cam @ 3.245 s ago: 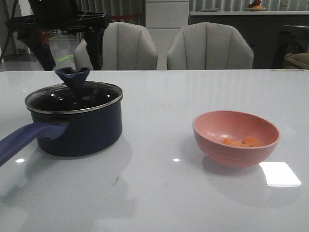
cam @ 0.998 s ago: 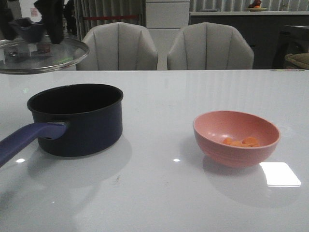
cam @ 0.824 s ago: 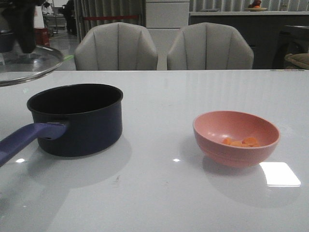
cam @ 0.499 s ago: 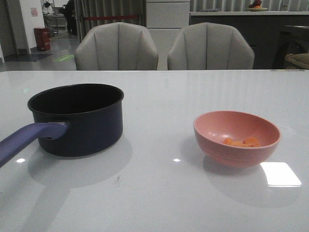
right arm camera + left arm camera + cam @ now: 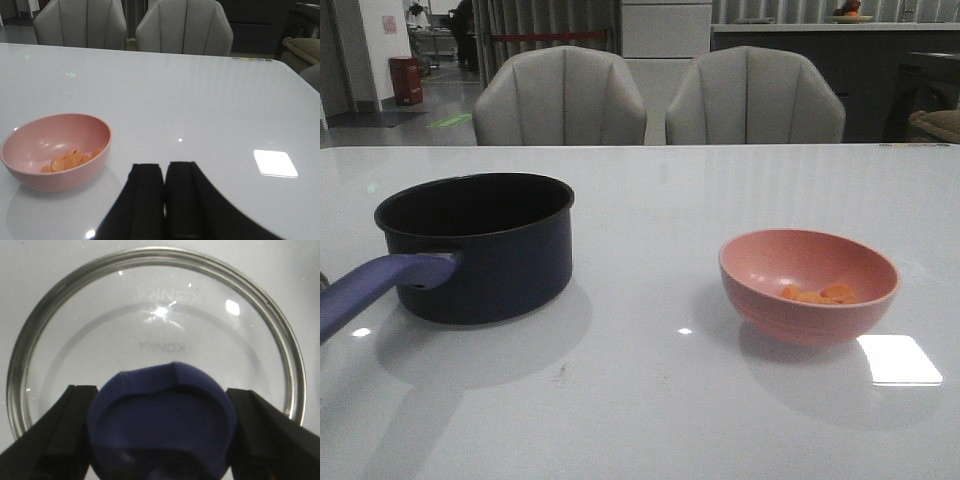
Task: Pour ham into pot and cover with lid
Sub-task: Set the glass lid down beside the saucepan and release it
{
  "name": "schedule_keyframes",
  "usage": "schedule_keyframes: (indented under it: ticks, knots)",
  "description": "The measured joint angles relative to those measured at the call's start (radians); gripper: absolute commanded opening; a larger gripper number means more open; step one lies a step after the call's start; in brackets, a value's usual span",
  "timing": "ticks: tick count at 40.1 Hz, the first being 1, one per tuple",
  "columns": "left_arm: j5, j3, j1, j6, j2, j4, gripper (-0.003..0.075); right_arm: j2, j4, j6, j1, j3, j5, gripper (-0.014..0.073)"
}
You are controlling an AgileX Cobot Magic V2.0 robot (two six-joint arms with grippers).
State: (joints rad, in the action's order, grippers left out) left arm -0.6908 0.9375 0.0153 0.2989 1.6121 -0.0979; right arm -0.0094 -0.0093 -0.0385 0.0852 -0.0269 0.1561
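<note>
The dark navy pot (image 5: 480, 245) stands open on the left of the white table, its purple-blue handle (image 5: 375, 290) pointing to the near left. The ham (image 5: 820, 293), a few orange pieces, lies in the pink bowl (image 5: 808, 285) on the right; it also shows in the right wrist view (image 5: 67, 160). My left gripper (image 5: 160, 432) is shut on the lid's dark-blue knob (image 5: 160, 425); the glass lid (image 5: 155, 335) with its metal rim hangs over the white table. My right gripper (image 5: 164, 172) is shut and empty, to the right of the bowl (image 5: 55, 150). Neither gripper shows in the front view.
Two grey chairs (image 5: 660, 95) stand behind the table's far edge. A bright light reflection (image 5: 898, 360) lies on the table right of the bowl. The white table (image 5: 650, 400) stretches between pot and bowl.
The lid was lifted off the pot and carried up and left out of the front view. The pot now stands open. The bowl has not moved.
</note>
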Motion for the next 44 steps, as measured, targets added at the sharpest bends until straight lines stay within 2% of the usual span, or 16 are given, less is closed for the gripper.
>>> schedule_keyframes:
  ticks: [8,16,19,30,44]
  knots:
    - [0.031,0.0,0.0,0.0,0.058,0.001,0.0283,0.0,0.0,0.0,0.0,0.0,0.0,0.0161]
    - [0.047,0.0,0.0,0.0,0.068,0.002,0.0482,0.0,0.0,0.0,0.0,0.0,0.0,0.0161]
    - [0.048,0.0,0.0,0.0,0.068,0.002,0.0524,0.0,0.0,0.0,0.0,0.0,0.0,0.0161]
    - [0.048,0.0,0.0,0.0,0.068,-0.002,0.0524,0.0,0.0,0.0,0.0,0.0,0.0,0.0161]
    - [-0.051,0.104,0.0,0.0,0.046,0.002,0.051,0.0,0.0,0.0,0.0,0.0,0.0,0.0161]
